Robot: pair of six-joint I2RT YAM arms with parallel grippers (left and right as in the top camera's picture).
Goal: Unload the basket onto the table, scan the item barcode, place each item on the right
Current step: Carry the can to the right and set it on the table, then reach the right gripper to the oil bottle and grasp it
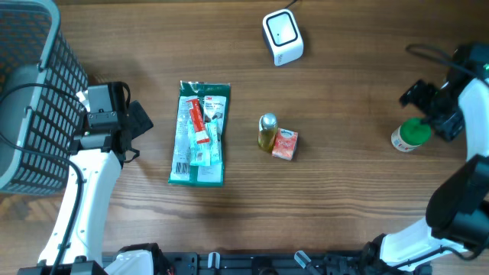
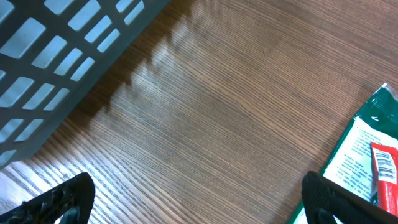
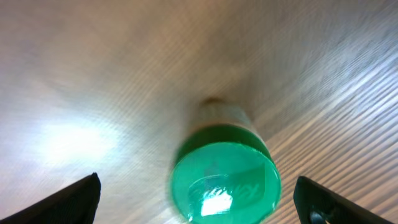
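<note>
Across the wooden counter [image 1: 344, 198] you have several things lying between your two arms. A grey wire basket [image 1: 30, 92] fills the far left edge, and a flat green packet [image 1: 200, 134] with a red and white tube [image 1: 195, 116] on top lies left of centre. Near the middle a small gold bottle [image 1: 267, 132] with a silver cap stands touching a pink box [image 1: 286, 143]. The white scanner [image 1: 283, 36] sits at the far edge of the counter, well apart from all of them, and nothing lies between it and the right side. Your left hand [image 1: 144, 122] hangs between the basket and the packet, its fingers spread wide with only bare wood between them. The jar [image 1: 410, 135] is at the right side of the counter, far from the scanner and from the other goods. It has a round, glossy green lid and a pale body with some print on it, and it looks to be upright. No barcode can be made out on it. Your right hand [image 1: 432, 111] hovers right over the jar, fingers wide apart on either side of the lid and not touching it.
</note>
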